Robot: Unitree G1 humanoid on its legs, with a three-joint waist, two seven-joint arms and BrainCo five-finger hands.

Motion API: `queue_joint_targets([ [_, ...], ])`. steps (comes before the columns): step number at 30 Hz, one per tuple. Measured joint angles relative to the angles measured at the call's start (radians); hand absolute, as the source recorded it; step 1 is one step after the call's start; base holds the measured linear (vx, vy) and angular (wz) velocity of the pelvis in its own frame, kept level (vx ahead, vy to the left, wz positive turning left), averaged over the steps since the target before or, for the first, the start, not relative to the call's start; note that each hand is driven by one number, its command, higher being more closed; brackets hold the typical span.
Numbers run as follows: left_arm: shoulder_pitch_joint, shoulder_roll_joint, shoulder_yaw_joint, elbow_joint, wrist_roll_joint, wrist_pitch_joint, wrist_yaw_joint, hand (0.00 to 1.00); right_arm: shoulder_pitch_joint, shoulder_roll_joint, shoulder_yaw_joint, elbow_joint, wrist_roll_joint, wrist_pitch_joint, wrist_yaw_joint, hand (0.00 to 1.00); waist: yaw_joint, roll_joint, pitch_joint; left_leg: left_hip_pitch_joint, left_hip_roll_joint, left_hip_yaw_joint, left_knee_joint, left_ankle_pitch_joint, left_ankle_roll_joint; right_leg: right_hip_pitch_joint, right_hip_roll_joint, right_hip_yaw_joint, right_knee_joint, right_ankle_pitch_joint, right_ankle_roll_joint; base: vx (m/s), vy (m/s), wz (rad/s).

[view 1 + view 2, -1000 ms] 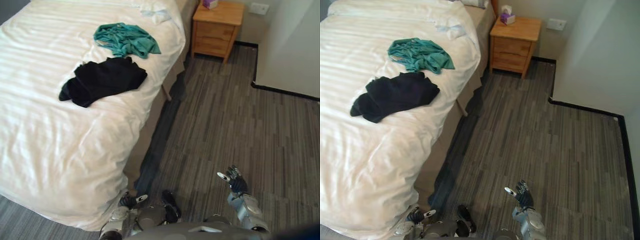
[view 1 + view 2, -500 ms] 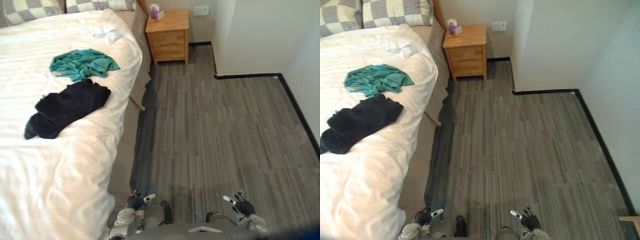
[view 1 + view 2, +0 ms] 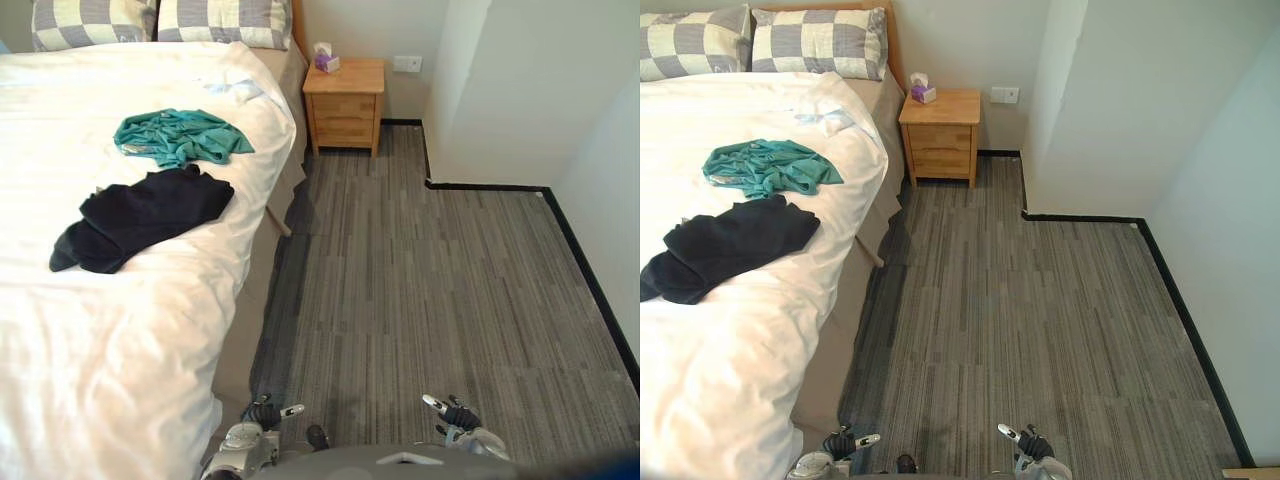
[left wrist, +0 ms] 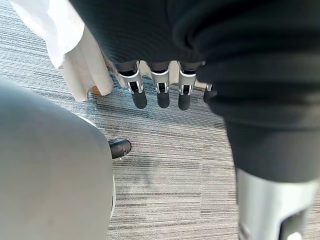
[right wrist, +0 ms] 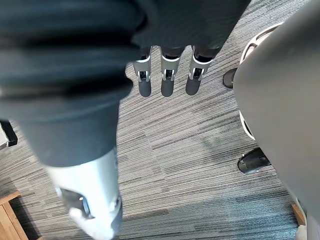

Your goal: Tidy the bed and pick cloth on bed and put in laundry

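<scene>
I see the wide bed with a white striped duvet [image 3: 120, 330] along the robot's left side. Both loose garments lie on top of it. The crumpled teal cloth [image 3: 180, 135] sits farther up toward the headboard, and the rumpled black cloth [image 3: 140, 215] lies just below it, nearer the robot, with their edges almost touching. A small pale cloth [image 3: 235, 88] rests near the bed's right edge, above the teal one. Two grey-and-cream checked pillows [image 3: 815, 40] lean at the head of the bed.

Beside the bed's far corner stands a light wooden two-drawer nightstand [image 3: 345, 100] with a small purple tissue box [image 3: 326, 60] on top. The grey striped carpet floor [image 3: 430, 290] stretches from there to the robot.

The left hand [image 3: 265, 412] hangs low by the bed's near corner, well apart from both cloths. Its fingers [image 4: 139, 97] are straight and hold nothing. The right hand [image 3: 455, 412] hangs low over the carpet, its fingers [image 5: 167, 85] likewise straight and empty.
</scene>
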Motion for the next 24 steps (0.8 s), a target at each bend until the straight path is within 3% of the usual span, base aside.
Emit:
queue_joint_targets([
  [5,-0.001,-0.006,0.035,-0.001,-0.021,0.021,-0.010,0.00,-0.001,-0.002,-0.022,0.000,-0.050,0.009,0.030,0.00,0.004,0.002,-0.001,-0.019,-0.001,-0.002,0.000,-0.007,0.002,-0.020,0.000,0.006,-0.003,-0.002,0.001,0.01,0.001,-0.03],
  [8,-0.001,-0.011,0.094,-0.006,-0.047,0.043,-0.012,0.00,0.001,-0.004,-0.039,-0.001,-0.107,0.010,0.062,0.00,0.012,-0.004,-0.005,-0.080,0.011,0.010,0.100,-0.066,0.007,-0.051,-0.004,0.028,0.006,-0.007,-0.001,0.10,0.007,-0.15],
  [10,-0.005,-0.028,0.176,-0.037,-0.070,0.053,-0.014,0.00,0.002,-0.006,-0.039,-0.041,-0.125,0.019,0.076,0.00,0.012,0.012,0.017,-0.262,0.075,0.014,0.454,-0.195,0.020,-0.073,0.015,0.040,0.031,-0.009,-0.015,0.11,0.004,-0.08],
  [11,-0.006,-0.035,0.192,-0.052,-0.073,0.056,-0.017,0.00,0.004,-0.009,-0.038,-0.051,-0.126,0.024,0.076,0.00,0.015,0.018,0.027,-0.299,0.095,0.014,0.555,-0.209,0.021,-0.066,0.021,0.047,0.037,-0.011,-0.020,0.06,0.076,-0.13],
  [12,-0.013,-0.035,0.200,-0.073,-0.081,0.057,-0.023,0.00,0.015,-0.007,-0.034,-0.067,-0.126,0.034,0.077,0.00,0.041,0.021,0.046,-0.359,0.118,0.016,0.717,-0.226,0.013,-0.037,0.014,0.062,0.050,-0.018,-0.033,0.05,0.126,-0.32],
  [13,-0.015,-0.043,0.195,-0.077,-0.078,0.058,-0.032,0.00,0.031,-0.017,-0.034,-0.080,-0.126,0.043,0.077,0.00,0.058,0.024,0.046,-0.362,0.127,0.010,0.719,-0.242,-0.001,-0.033,0.015,0.079,0.067,-0.030,-0.035,0.08,0.174,-0.50],
  [14,-0.007,-0.067,0.193,-0.076,-0.077,0.060,-0.043,0.00,0.048,-0.024,-0.038,-0.103,-0.125,0.052,0.077,0.00,0.066,0.061,0.031,-0.348,0.138,0.009,0.658,-0.243,0.005,-0.038,0.026,0.092,0.092,-0.056,-0.018,0.09,0.122,-0.33],
  [15,-0.006,-0.077,0.189,-0.076,-0.073,0.062,-0.052,0.00,0.049,-0.021,-0.038,-0.122,-0.126,0.054,0.078,0.00,0.057,0.065,0.024,-0.318,0.120,0.012,0.602,-0.250,0.003,-0.045,0.015,0.100,0.111,-0.076,-0.005,0.10,0.092,-0.13],
  [18,-0.006,-0.069,0.200,-0.090,-0.069,0.063,-0.058,0.00,0.052,-0.011,-0.031,-0.148,-0.148,0.065,0.093,0.00,0.063,0.044,0.037,-0.293,0.107,0.042,0.533,-0.246,0.012,-0.070,-0.003,0.111,0.126,-0.089,-0.006,0.04,0.037,0.00],
  [22,-0.004,-0.079,0.236,-0.101,-0.058,0.063,-0.083,0.00,0.064,-0.006,-0.019,-0.149,-0.155,0.074,0.093,0.00,0.087,0.031,0.044,-0.307,0.146,0.102,0.622,-0.256,0.004,-0.042,-0.002,0.134,0.117,-0.093,-0.012,0.03,0.021,-0.16],
  [24,0.002,-0.085,0.245,-0.102,-0.029,0.061,-0.096,0.00,0.063,-0.014,-0.025,-0.157,-0.157,0.074,0.092,0.00,0.091,0.054,0.028,-0.318,0.175,0.148,0.636,-0.283,0.007,-0.046,0.002,0.161,0.127,-0.134,-0.006,0.04,0.089,-0.32],
])
